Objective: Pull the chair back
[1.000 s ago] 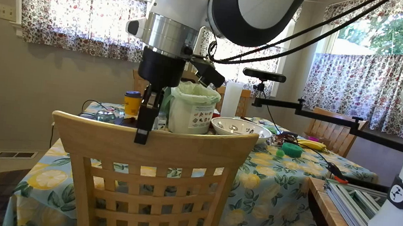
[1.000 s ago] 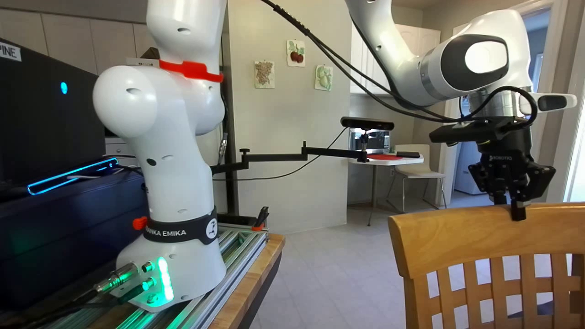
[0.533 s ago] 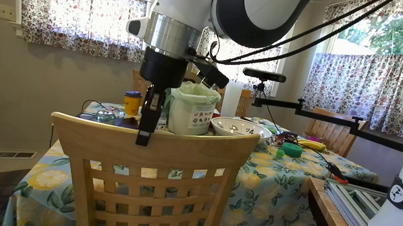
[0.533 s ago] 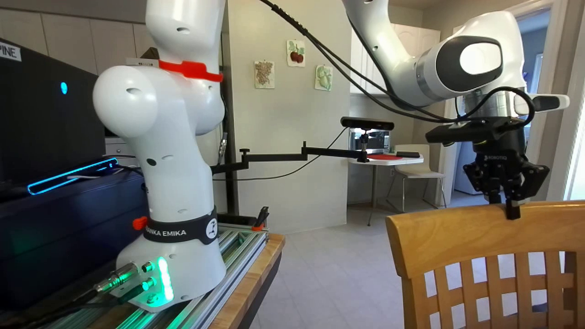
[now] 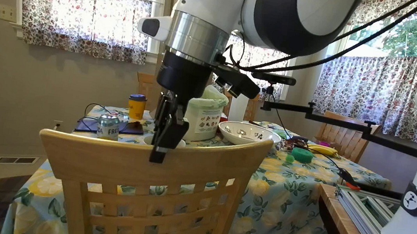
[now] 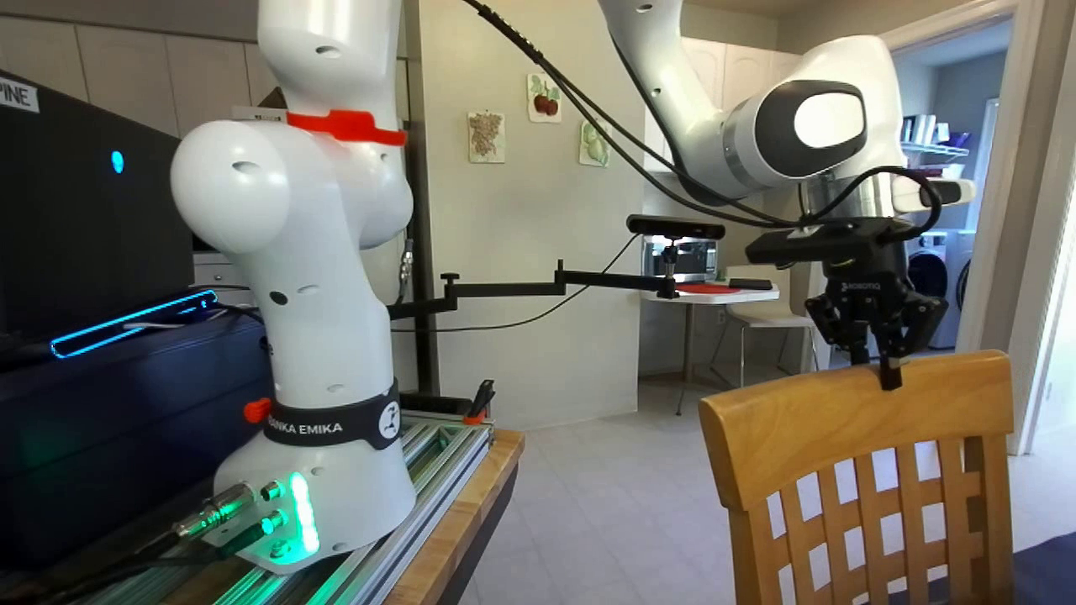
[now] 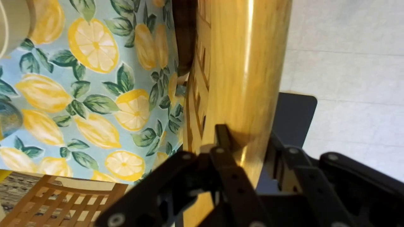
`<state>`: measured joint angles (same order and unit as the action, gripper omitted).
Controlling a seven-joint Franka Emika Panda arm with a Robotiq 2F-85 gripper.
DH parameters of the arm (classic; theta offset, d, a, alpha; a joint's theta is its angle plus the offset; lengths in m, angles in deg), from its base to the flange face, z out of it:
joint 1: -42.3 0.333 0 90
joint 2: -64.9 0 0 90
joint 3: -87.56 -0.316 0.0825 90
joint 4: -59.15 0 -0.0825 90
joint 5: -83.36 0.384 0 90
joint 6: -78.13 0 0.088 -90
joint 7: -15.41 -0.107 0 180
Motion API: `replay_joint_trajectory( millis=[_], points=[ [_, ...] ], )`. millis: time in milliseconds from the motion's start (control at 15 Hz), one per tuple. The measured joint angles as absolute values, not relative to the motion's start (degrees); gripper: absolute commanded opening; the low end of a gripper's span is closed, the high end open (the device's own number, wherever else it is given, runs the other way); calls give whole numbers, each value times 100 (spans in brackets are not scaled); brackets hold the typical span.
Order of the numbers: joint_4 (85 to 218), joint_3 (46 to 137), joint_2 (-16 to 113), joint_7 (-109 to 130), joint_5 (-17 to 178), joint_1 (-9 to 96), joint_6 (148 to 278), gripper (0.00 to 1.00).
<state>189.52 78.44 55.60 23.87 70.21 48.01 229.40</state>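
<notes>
Flowered curtains [image 5: 59, 9] hang upper left; lower centre-left, before the table [image 5: 261, 201], stands the chair [image 5: 139, 174], jaws narrow around its top rail [image 7: 252, 78], apparently gripping. Likely the pulling step; next, a steady backward draw.

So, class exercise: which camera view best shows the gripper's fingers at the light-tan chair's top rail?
The wrist view: it looks down on the chair's top rail, with fingers on both sides. In both exterior views, one fingertip shows in front of the rail's near face, but the other's tip is hidden.
</notes>
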Motion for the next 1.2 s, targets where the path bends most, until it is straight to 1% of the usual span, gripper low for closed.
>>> replay_joint_trajectory(
  millis=[733,1200],
  points=[
    [20245,7629,6446,3374,7867,4841,23594,7],
    [20968,7607,6905,3566,8174,5230,24078,7]
  ],
)
